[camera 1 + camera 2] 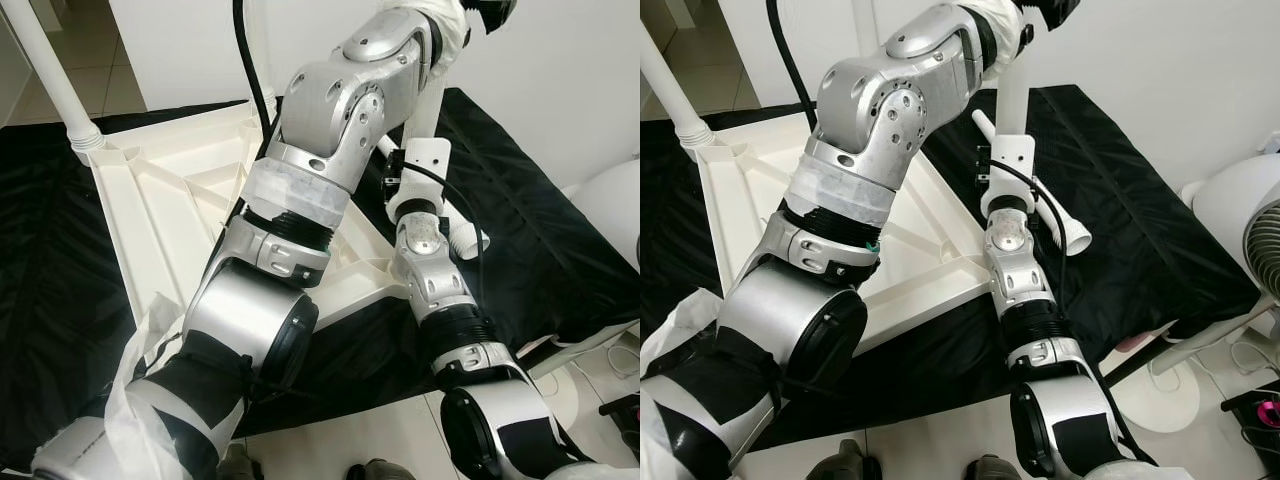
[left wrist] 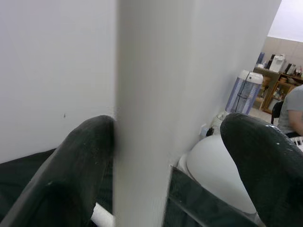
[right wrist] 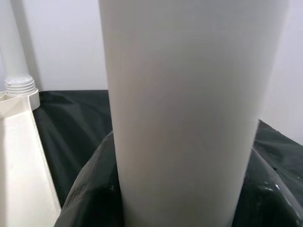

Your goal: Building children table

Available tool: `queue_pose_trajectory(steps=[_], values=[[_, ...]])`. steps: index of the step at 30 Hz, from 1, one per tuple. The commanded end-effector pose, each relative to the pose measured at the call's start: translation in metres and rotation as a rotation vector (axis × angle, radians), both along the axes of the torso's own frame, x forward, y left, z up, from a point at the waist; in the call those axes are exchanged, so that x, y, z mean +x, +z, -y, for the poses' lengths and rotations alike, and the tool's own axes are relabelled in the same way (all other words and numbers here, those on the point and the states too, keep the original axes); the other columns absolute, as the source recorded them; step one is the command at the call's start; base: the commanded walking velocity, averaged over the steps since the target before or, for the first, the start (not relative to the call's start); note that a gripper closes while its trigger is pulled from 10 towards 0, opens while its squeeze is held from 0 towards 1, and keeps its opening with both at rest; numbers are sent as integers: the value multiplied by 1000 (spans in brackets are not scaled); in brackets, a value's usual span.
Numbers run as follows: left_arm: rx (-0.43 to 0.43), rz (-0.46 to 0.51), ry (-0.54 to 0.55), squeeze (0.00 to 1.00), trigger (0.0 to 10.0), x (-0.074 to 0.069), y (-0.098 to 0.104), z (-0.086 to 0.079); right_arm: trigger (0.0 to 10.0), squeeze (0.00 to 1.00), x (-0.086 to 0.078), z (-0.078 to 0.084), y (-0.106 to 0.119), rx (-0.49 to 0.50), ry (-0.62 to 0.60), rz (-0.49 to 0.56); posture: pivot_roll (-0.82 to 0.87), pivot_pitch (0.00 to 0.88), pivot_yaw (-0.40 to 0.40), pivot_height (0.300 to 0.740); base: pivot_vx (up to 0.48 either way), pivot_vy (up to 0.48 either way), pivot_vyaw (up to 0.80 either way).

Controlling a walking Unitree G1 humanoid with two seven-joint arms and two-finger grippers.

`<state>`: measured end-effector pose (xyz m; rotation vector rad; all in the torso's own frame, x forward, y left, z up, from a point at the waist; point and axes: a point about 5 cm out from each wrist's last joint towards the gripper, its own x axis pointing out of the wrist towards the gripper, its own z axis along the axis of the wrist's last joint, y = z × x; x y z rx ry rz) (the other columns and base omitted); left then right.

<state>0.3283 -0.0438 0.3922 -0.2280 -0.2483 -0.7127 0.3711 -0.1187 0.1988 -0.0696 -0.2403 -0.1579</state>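
On black cloth [image 1: 1140, 230], ribbed white tabletop [image 1: 750, 200] lies upturned.

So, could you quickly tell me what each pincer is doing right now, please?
Left pincer: fingers astride the upright white plastic table leg, grip cannot be told.
Right pincer: shut on that leg.

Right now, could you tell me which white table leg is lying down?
The loose leg on the black cloth beside the tabletop corner; the others stand upright.

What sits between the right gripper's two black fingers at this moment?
A white table leg stands upright between the right gripper's fingers, which press against both its sides, as the right wrist view shows. No gap shows between finger and leg.
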Motion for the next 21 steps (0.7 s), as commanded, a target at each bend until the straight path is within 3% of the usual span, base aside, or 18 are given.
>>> queue_pose_trajectory(steps=[1,2,3,4,5,7,8,10,21], values=[[42,-2,-70,0,10000,-1,-7,4,10000,0,-3,12,-4,18,-29,-12,-69,11,1,740,0,0,0],[42,-2,-70,0,10000,-1,-7,4,10000,0,-3,12,-4,18,-29,-12,-69,11,1,740,0,0,0],[42,-5,-55,0,10000,-2,-22,-12,10000,0,-4,15,-5,18,-36,-13,-70,10,1,740,0,0,0],[42,-5,-55,0,10000,-2,-22,-12,10000,0,-4,15,-5,18,-36,-13,-70,10,1,740,0,0,0],[39,-10,-39,0,10000,-5,-43,-34,10000,0,-5,18,-5,17,-41,-13,-70,9,2,740,0,0,0],[39,-10,-39,0,10000,-5,-43,-34,10000,0,-5,18,-5,17,-41,-13,-70,9,2,740,0,0,0],[44,-16,-26,0,10000,-10,-59,-50,10000,0,-5,20,-6,17,-45,-12,-71,5,4,740,0,0,0],[50,-20,-16,0,10000,-14,-69,-58,10000,0,-6,21,-5,18,-48,-10,-72,4,6,740,0,0,0],[75,-2,-4,0,10000,-16,-81,-69,10000,0,-10,31,-6,26,-64,-12,-70,1,6,740,0,0,0]])
